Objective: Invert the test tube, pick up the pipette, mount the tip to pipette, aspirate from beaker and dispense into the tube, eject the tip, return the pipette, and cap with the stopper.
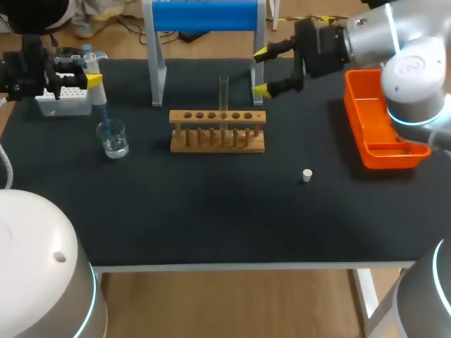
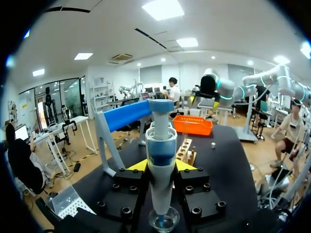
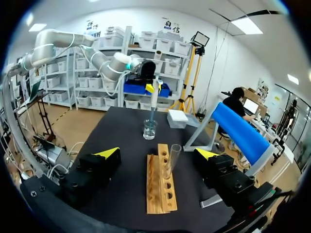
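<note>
Pipette (image 2: 161,145) was held upright in left gripper's (image 2: 161,166) closed jaws, tip down in beaker (image 1: 113,138), tip box (image 1: 65,101) partly hidden behind, right gripper (image 1: 261,71) hung wide open near upright test tube (image 1: 224,98) in rack (image 1: 217,141), stopper (image 1: 306,175) lay between rack and orange bin (image 1: 354,105).

A table (image 1: 211,232) topped in black is seen, edged white along its near side, a white leg (image 1: 366,294) under its near right corner. Wood-toned floor (image 1: 232,303) is shown below; ceiling panels (image 2: 164,8) are lit.
</note>
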`<state>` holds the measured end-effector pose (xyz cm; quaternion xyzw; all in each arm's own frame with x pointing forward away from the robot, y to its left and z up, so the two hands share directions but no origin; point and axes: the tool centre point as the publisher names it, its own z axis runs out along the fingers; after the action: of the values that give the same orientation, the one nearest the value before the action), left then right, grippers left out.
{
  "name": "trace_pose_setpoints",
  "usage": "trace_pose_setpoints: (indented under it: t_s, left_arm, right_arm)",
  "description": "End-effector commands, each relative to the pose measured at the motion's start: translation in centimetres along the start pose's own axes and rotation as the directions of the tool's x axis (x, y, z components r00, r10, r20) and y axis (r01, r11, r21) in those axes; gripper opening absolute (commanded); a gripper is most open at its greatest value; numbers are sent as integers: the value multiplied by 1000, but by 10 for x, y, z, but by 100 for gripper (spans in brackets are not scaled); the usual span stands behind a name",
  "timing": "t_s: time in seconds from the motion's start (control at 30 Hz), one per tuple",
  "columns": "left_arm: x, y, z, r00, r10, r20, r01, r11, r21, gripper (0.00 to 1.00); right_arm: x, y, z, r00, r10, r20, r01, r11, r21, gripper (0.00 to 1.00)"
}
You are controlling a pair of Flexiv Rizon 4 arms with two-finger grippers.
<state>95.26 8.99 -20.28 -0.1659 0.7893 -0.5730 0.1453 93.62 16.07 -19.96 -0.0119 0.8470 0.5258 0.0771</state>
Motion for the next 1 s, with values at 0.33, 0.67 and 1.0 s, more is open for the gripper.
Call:
trace_pose_setpoints:
  t_s: [0.33,0.67,1.0]
  left_arm:
    - [1,-1,0,1000,0,2,0,1000,-2,0]
    - [1,-1,0,1000,0,2,0,1000,-2,0]
    - [1,-1,0,1000,0,2,0,1000,-2,0]
  right_arm:
    - [-12,-14,18,999,-3,-50,2,1000,-16,100]
    - [-14,-13,20,999,-3,-47,3,1000,-12,100]
    - [-14,-13,20,999,-3,-47,3,1000,-12,100]
